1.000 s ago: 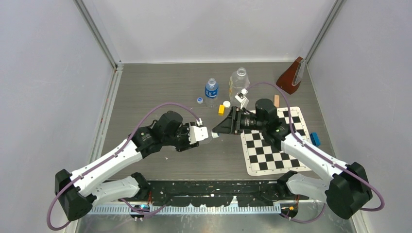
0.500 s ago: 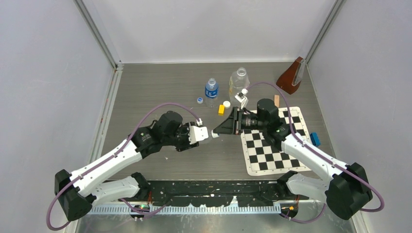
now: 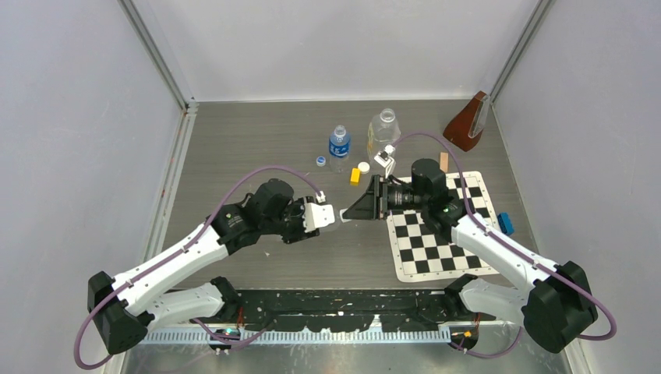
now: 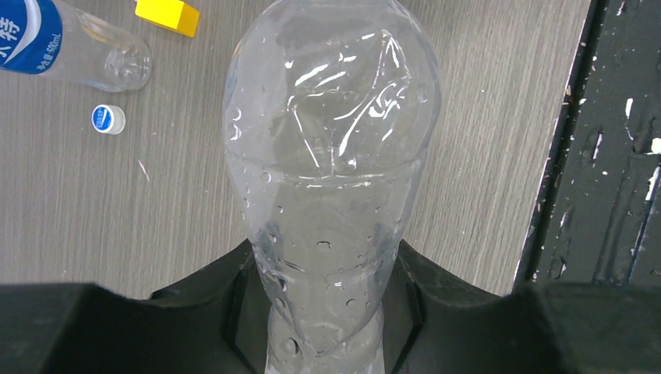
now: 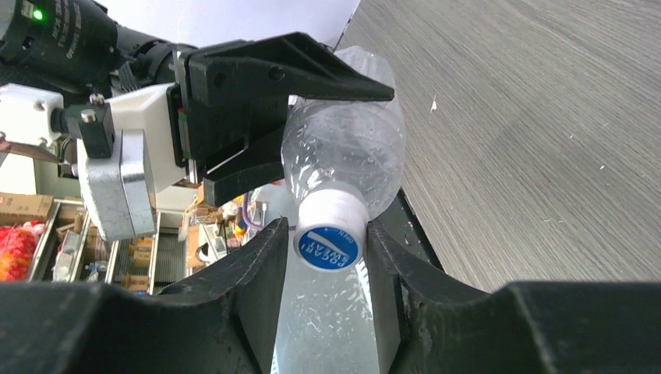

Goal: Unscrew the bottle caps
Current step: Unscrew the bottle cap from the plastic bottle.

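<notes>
over grey wood point(image 4: 117, 202), left fingers point(image 4: 204, 300) hold clear bottle point(image 4: 331, 156), right fingers point(image 5: 253, 280) surround white cap point(image 5: 329, 241).

Pale grey walls point(image 3: 78, 117) enclose a grey wood-grain table point(image 3: 249, 140), with aluminium posts point(image 3: 156, 54) at the back corners.

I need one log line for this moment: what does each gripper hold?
left gripper: shut on slim bottle | right gripper: part open around cap | slim bottle: held sideways | cap: not yet off

My top camera looks down over the table point(image 3: 257, 140), while both wrist cameras face the same slim bottle point(image 4: 331, 156) close-up.
</notes>
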Motion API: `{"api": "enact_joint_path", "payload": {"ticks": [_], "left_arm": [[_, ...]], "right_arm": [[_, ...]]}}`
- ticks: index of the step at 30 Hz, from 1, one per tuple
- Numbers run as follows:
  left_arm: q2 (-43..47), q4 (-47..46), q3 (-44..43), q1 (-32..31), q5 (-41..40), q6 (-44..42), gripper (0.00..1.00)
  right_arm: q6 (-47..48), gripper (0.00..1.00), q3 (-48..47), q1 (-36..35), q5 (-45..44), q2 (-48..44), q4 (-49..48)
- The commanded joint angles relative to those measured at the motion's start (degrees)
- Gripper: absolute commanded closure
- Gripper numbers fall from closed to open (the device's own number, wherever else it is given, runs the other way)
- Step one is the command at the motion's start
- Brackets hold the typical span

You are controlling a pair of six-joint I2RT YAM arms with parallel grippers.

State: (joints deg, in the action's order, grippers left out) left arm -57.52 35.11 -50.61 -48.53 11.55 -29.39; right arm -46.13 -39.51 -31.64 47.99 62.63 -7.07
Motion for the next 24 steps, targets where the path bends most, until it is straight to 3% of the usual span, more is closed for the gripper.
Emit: {"api": "enact_joint_path", "payload": {"ticks": [1, 3, 9, 14, 18, 24], "left_arm": [[0.28, -1.81, -1.33, -0.07, -0.44, -0.12, 1.0], [0.21, -1.81, -1.25, -0.09, -0.41, -0.14, 1.0], [0.43, -1.8, -1.26, -0.1, 0.23, -0.22, 1.0], [0.39, -1.67, -1.25, -0.07, 0.97, -0.32, 1.0], [0.53, -1.5, -1.25, -0.07, 0.94, -0.24, 1.0], [0.55, -1.53, -1.07, -0.07, 0.78, -0.23, 1.0]], "right_arm": [[2.56, 0.51, -1.76, -0.35, 3.2, -1.1, 0.99], [3.34, 0.49, -1.98, -0.35, 3.16, -1.11, 1.76], [4.15, 0.57, -2.36, -0.35, 2.59, -0.67, 2.09], [3.91, 0.46, -3.35, -0.35, -0.81, -0.11, 1.74], [3.09, 0.44, -3.65, -0.35, -2.37, 0.22, 1.11], [2.66, 0.57, -3.49, -0.35, -2.13, 0.72, 0.8]]}}
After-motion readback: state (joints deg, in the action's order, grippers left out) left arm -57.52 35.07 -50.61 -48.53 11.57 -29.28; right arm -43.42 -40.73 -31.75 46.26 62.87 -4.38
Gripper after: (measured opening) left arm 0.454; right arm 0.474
